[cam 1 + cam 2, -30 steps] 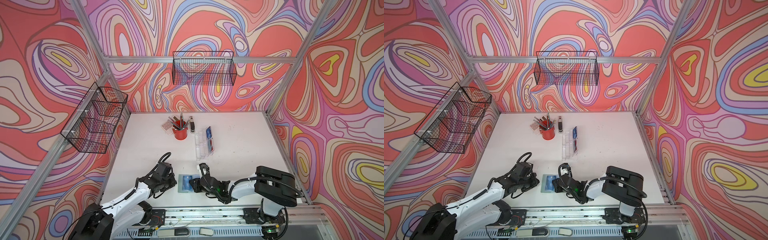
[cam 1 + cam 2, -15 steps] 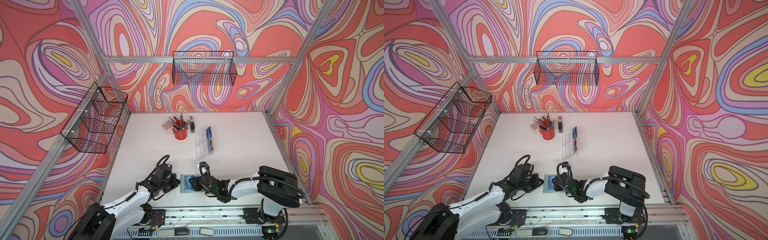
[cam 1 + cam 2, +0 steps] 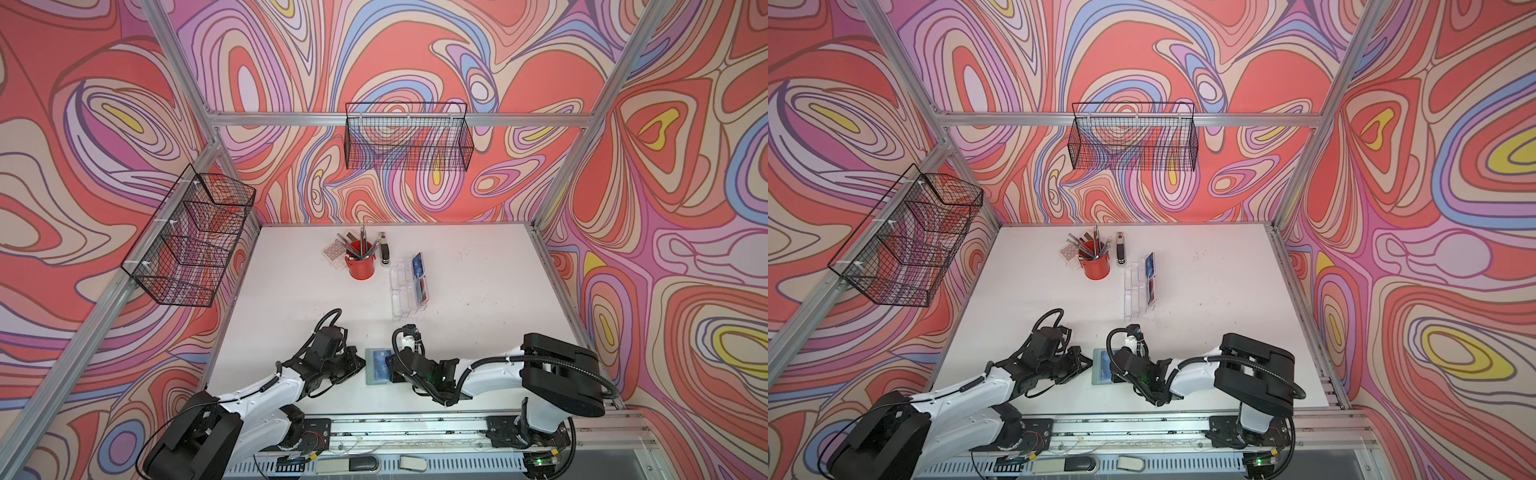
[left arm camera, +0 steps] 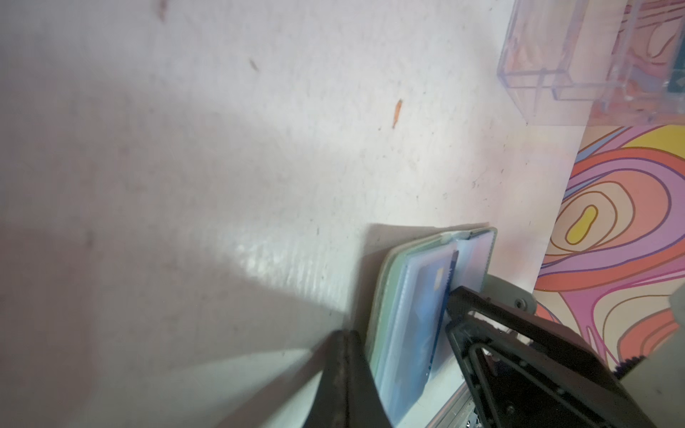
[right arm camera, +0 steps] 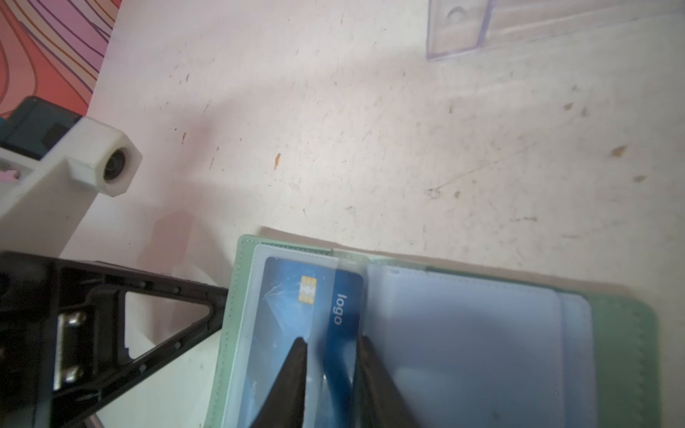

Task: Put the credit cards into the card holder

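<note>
As right end effector (image 5: 330,339) straddles blue card (image 5: 348,287), card holder (image 5: 622,333) beneath

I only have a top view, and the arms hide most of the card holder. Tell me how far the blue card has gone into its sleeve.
Observer: In the right wrist view, the blue card lies mostly under a clear sleeve of the open card holder. Only the strip printed "logo" is uncovered.
Operator: Report what the right gripper is doing at that card.
Observer: The right gripper has its jaws apart, one fingertip on each side of the uncovered strip. They are not pinched shut on the card.
</note>
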